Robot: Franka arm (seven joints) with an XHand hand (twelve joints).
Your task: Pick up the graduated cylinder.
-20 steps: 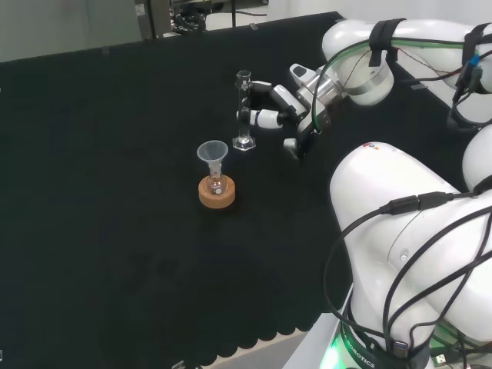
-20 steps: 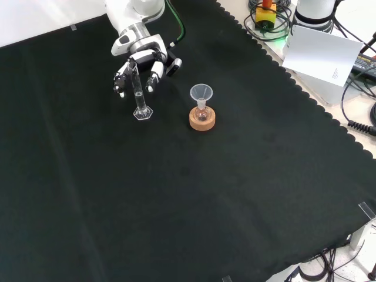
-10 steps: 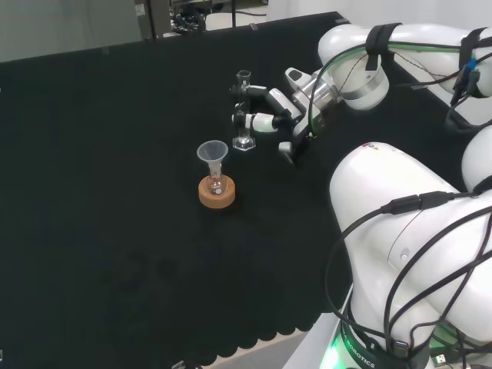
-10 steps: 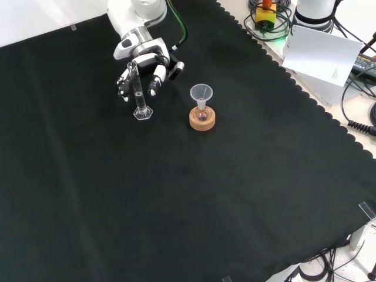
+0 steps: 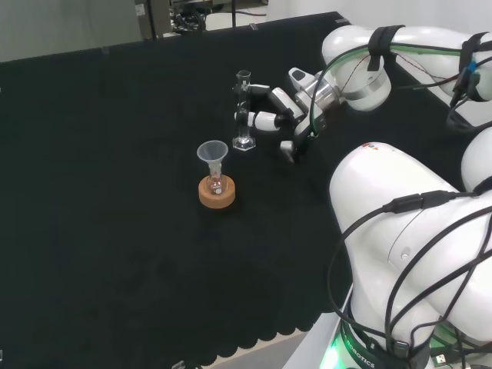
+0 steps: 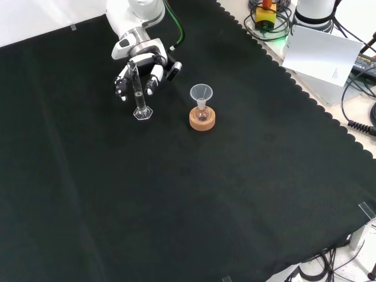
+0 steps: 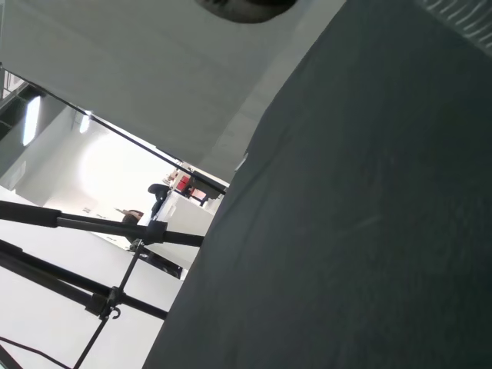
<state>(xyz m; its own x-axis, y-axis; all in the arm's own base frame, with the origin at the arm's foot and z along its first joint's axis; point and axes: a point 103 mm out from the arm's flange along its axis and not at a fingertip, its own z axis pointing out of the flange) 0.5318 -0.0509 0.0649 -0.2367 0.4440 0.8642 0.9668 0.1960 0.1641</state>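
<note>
The hand (image 6: 141,61) reaches in at the graduated cylinder (image 6: 138,93), its fingers (image 6: 121,81) spread and gently bent to either side of the glass tube. In the front view some fingers hang on the left of the tube and others on its right, with the tube standing between them. In the head view two fingers (image 5: 262,119) stretch out from the palm toward the tube, one near its upper part and one about halfway down, and their tips come right up to the glass. Whether they actually touch it I cannot tell. The fingers are not wrapped round the tube, so the hand is open and has hold of nothing.

The cylinder is a thin, tall tube of clear glass with a small lip at the top and a flat, angular clear foot. It stands upright with its foot on the black cloth (image 6: 194,194).

In the front view the cylinder stands to the left of a cork ring (image 6: 202,119) and slightly farther back, near it but apart. In the head view it stands beyond the cork ring and a little to the right. On the cork ring sits a small glass flask (image 5: 216,184) with a clear funnel (image 6: 201,93) in its neck.
</note>
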